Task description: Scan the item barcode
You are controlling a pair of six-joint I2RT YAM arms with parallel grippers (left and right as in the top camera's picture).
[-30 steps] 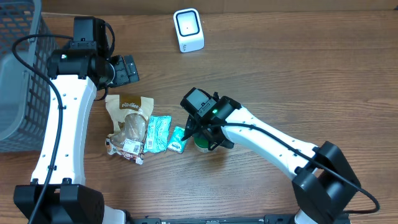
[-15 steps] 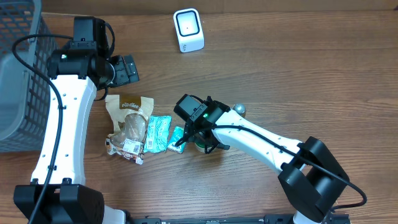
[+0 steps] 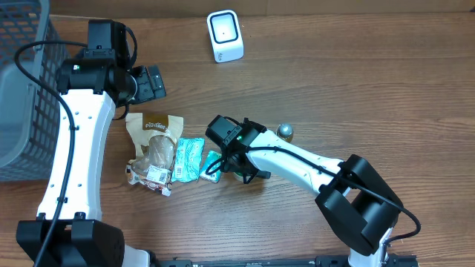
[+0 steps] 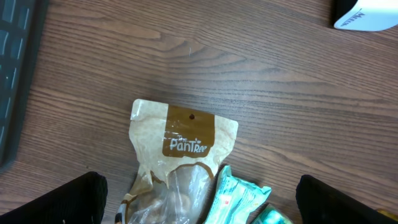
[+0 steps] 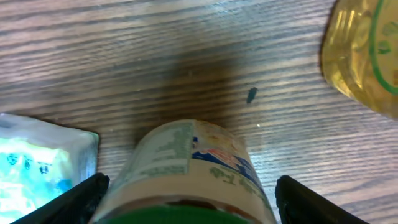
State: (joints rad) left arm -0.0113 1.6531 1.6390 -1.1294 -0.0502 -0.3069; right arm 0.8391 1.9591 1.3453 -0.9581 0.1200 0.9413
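Right wrist: right gripper (image 5: 189, 199) brackets the upright green-capped bottle (image 5: 186, 155) beside the teal packet (image 5: 37, 162), likely to lift it toward the scanner (image 3: 224, 35). Cannot tell whether it pinches. Left gripper (image 3: 154, 83) hangs wide, clear.

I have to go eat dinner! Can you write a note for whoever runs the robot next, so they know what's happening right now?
The left gripper is open and empty, near the brown snack bag.
The right gripper is open, with one finger on each side of the green-lidded tub. The tub sits on the table, not lifted.
The scanner is at the far edge with nothing in front of it.
Done: the tub is lined up between the fingers.
Left: grip it, lift it and show its barcode to the scanner.
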